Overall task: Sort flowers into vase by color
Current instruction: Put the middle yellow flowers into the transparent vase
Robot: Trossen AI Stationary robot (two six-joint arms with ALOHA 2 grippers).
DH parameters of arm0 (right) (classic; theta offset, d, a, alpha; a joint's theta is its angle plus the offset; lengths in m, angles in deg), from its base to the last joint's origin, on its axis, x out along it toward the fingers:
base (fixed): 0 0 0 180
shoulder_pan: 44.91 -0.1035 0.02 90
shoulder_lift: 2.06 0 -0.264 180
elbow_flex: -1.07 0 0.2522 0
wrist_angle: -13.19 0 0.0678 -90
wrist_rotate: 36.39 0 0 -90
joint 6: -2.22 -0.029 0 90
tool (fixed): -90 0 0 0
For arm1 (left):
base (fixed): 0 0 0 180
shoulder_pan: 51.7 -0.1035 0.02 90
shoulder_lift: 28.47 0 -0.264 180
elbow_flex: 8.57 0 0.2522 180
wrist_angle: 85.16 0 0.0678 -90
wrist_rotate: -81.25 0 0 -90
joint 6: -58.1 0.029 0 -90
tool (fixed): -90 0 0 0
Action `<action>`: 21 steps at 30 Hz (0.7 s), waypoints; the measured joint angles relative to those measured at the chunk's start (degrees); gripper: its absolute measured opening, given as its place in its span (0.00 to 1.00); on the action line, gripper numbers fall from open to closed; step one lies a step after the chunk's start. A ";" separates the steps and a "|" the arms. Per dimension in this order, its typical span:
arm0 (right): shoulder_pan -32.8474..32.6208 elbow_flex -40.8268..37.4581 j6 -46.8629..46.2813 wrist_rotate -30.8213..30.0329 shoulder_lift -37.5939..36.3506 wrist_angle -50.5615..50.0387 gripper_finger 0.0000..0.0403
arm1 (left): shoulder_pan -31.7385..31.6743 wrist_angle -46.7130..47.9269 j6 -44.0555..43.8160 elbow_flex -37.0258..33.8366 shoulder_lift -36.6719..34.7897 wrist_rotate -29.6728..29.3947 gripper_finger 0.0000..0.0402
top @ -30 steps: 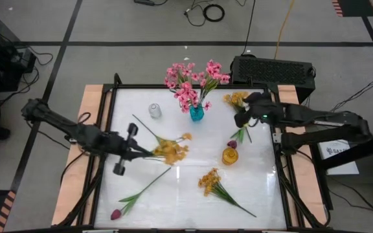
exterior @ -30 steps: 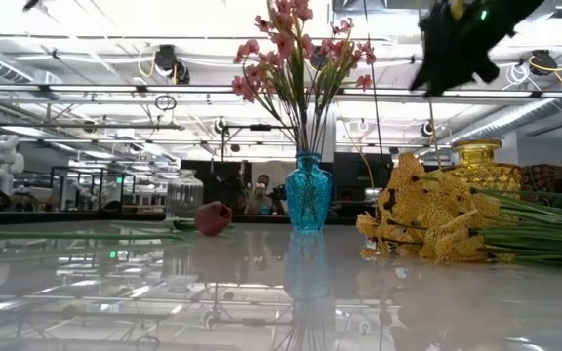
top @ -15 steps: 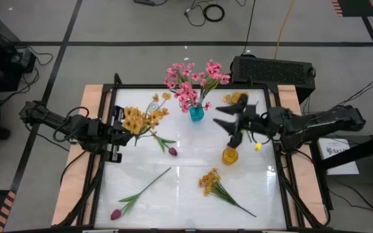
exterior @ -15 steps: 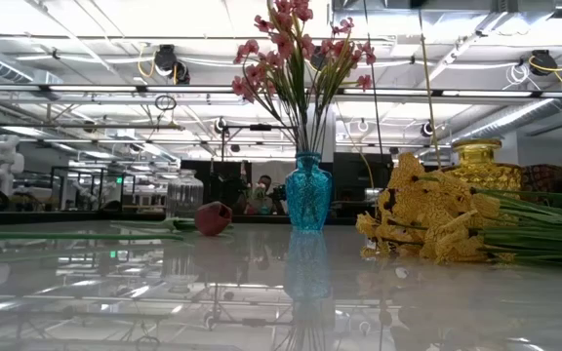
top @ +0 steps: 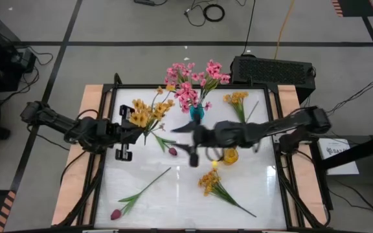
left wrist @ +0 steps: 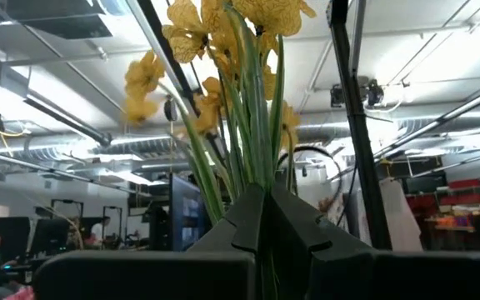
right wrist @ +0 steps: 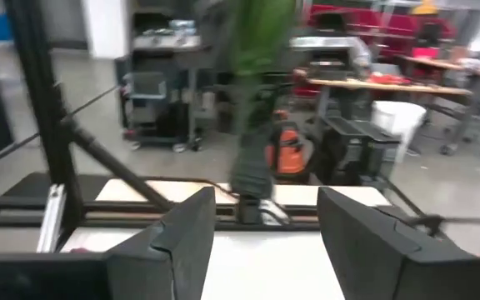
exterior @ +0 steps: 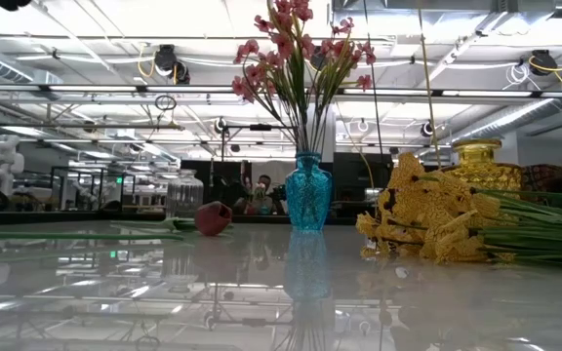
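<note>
At table rear, the blue glass vase holds pink blossom sprays. Left gripper clamps yellow blossom sprays aloft; right gripper hangs open, empty, beside the amber vase.

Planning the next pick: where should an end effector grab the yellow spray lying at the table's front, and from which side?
Grip the yellow spray on its bare green stem, partway between the blossom cluster and the stem's tip. It lies flat on the table, stem running diagonally toward the front right, so descending from above with the fingers across the stem probably works best; the blossoms look too loose to pinch.
</note>
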 joint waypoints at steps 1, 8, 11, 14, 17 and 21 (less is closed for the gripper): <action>0.08 1.73 0.74 0.82 2.06 0.28 0.50 | -0.05 -0.03 0.00 0.00 0.26 -0.02 0.05; 2.73 7.75 2.25 2.39 12.89 6.93 0.50 | -0.05 -0.06 -0.77 0.00 1.28 0.10 0.05; 3.62 7.90 0.48 6.84 14.81 11.22 0.50 | -0.05 0.66 -2.94 0.00 1.73 1.13 0.05; 3.77 7.94 -0.64 8.94 15.65 13.95 0.50 | -0.05 2.05 -3.05 0.00 1.74 2.46 0.05; 3.74 7.97 -0.19 10.46 16.13 15.35 0.50 | -0.05 3.06 -3.02 -0.02 1.75 2.60 0.05; 3.68 7.97 -0.01 11.70 16.18 15.31 0.50 | -0.05 4.47 -3.02 -0.02 1.73 2.61 0.05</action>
